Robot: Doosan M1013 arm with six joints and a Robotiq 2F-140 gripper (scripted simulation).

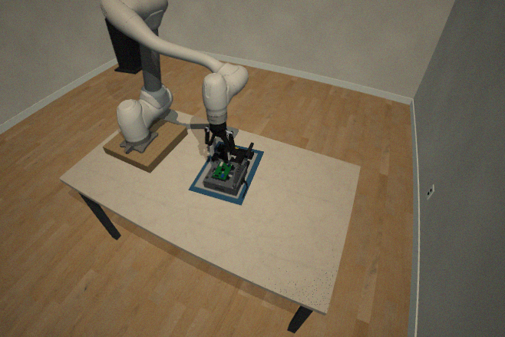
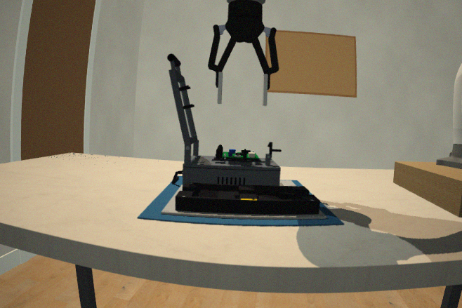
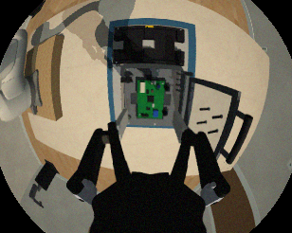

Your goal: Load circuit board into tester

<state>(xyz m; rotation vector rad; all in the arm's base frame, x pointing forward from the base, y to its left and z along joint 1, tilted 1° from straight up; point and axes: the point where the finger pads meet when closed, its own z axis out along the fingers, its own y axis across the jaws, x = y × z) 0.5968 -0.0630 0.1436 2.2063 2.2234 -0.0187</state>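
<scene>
The green circuit board [image 2: 239, 154] lies on the plate of the grey tester [image 2: 231, 175]; it also shows in the wrist view [image 3: 153, 100] and in the top view [image 1: 222, 171]. The tester's lid [image 2: 182, 106] stands open, nearly upright, with its handle [image 2: 173, 59] at the top. The latch hook [image 2: 269, 149] stands on the tester's right edge. My gripper [image 2: 241, 102] hangs well above the board, open and empty. The black tray [image 2: 246, 200] lies in front of the tester, and both its pockets look empty.
Tester and tray sit on a blue mat [image 2: 239, 215] on the table. The arm's wooden base block [image 2: 429, 185] stands at the right. The open lid stands just left of the gripper's fingers.
</scene>
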